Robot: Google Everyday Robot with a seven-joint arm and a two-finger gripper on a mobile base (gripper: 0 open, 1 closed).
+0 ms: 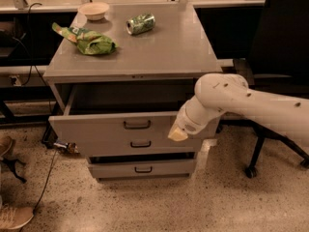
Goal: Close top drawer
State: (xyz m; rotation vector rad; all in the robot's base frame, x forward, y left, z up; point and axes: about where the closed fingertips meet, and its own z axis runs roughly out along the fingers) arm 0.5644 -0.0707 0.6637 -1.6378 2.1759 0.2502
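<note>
At the far left edge a shoe point(13, 217) is seen on the speckled floor. On the grey counter point(169, 57) a crumpled green bag point(89, 41) is laid towards the left, with a small pale bowl point(94, 10) behind it at the back edge, and a green can point(141, 23) is laid on its side just right of the bowl.

Below the counter the top drawer point(96, 129) is found partly pulled out – a dark gap of its interior is shown behind the front panel, and its small loop handle point(136, 124) is set at the centre. Two shorter drawers are stacked beneath it.

The claw point(177, 134) is placed at the right end of the top drawer's front panel, right of the handle and apparently against the panel – it is closed, and nothing is seen held in it. The white arm point(241, 100) is extended from the right edge, in front of a dark chair point(282, 52).
</note>
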